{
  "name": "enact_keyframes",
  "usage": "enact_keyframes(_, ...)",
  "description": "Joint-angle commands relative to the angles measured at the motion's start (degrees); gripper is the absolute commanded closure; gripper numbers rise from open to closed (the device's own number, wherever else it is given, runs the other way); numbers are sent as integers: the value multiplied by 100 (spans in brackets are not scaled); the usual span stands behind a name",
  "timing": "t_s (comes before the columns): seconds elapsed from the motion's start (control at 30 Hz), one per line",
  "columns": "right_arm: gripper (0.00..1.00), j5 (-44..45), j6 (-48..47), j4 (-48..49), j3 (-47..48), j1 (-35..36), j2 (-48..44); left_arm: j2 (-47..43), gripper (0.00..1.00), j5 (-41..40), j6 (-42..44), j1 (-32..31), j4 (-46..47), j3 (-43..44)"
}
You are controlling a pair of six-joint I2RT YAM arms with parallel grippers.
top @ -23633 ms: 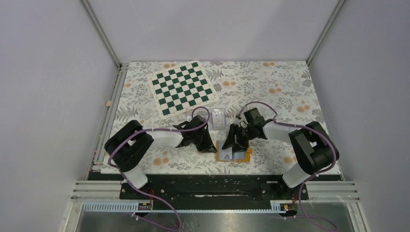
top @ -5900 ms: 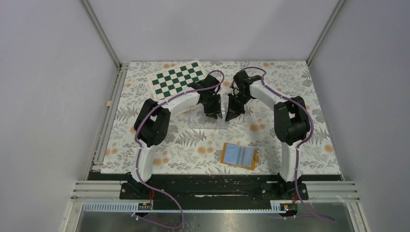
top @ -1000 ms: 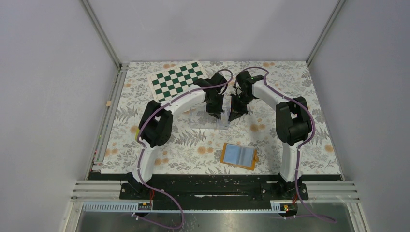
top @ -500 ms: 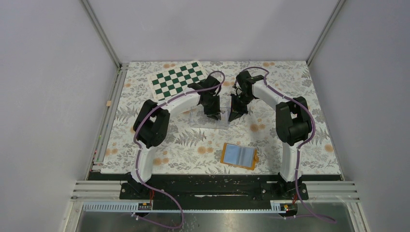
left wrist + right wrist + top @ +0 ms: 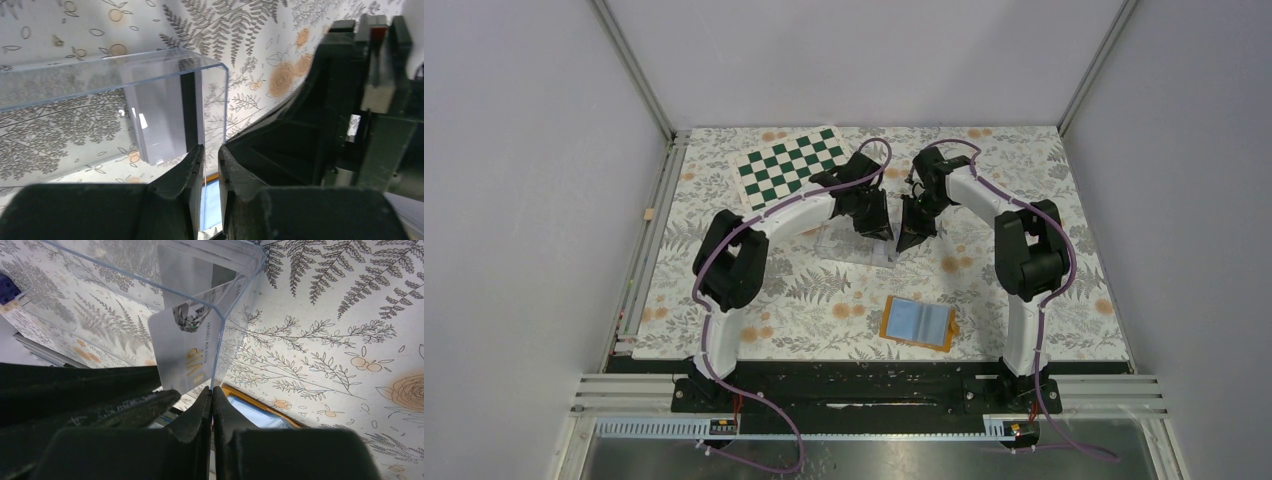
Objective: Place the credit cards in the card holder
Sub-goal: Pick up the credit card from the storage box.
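The card holder (image 5: 917,322) lies open near the front, orange with a light blue inside. It also shows below the jaws as the card holder (image 5: 260,412). A clear plastic box (image 5: 856,243) stands at mid-table with both arms on its right end. A white credit card marked VIP (image 5: 185,352) leans inside it. A grey card with a black stripe (image 5: 162,120) stands there too. My right gripper (image 5: 212,390) is shut on the box's corner wall. My left gripper (image 5: 211,150) straddles the VIP card with a narrow gap.
A green and white chessboard (image 5: 799,170) lies at the back left, just behind the left arm. A small tan block (image 5: 650,214) sits by the left rail. The floral table cover (image 5: 1044,200) runs to the frame walls on both sides.
My left gripper has risen and moved back to the box and its jaws have parted a little. The right gripper has also risen and moved back to the box, and has shut; the card holder has shifted slightly.
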Motion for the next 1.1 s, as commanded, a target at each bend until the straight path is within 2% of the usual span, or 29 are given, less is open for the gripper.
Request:
enact_keyframes(0.0, 94, 59, -91, -76, -144, 94, 58, -298, 83, 260, -64, -44, 372, -9)
enact_keyframes(0.33, 94, 58, -93, -81, -136, 94, 73, 162, 82, -61, 145, -44, -136, 276)
enact_keyframes(0.4, 94, 60, -90, -79, -132, 98, 60, 170, 87, -143, 156, -45, -157, 281)
enact_keyframes(0.5, 93, 59, -99, -88, -112, 94, 29, 177, 100, -125, 178, -41, -155, 295)
enact_keyframes(0.63, 87, 64, -116, -97, -77, 94, -154, 149, 100, -120, 135, -8, -147, 258)
enact_keyframes(0.67, 85, 79, -117, -94, -73, 94, -239, 78, 100, -167, 117, 1, -121, 204)
enact_keyframes(0.73, 71, 124, -155, -142, -41, 86, -453, -162, 100, -333, 67, 29, -44, 55)
enact_keyframes(0.87, 51, 182, -160, -151, -25, 87, -1104, -960, 100, -749, 77, 76, -12, -182)
enact_keyframes(0.97, 39, -101, -177, 98, -204, 77, -1747, -1535, 100, -826, 124, 126, -90, -289)
enact_keyframes(1.07, 33, -292, -19, 426, -486, 57, -2415, -2112, 100, -586, 27, 221, -105, -628)
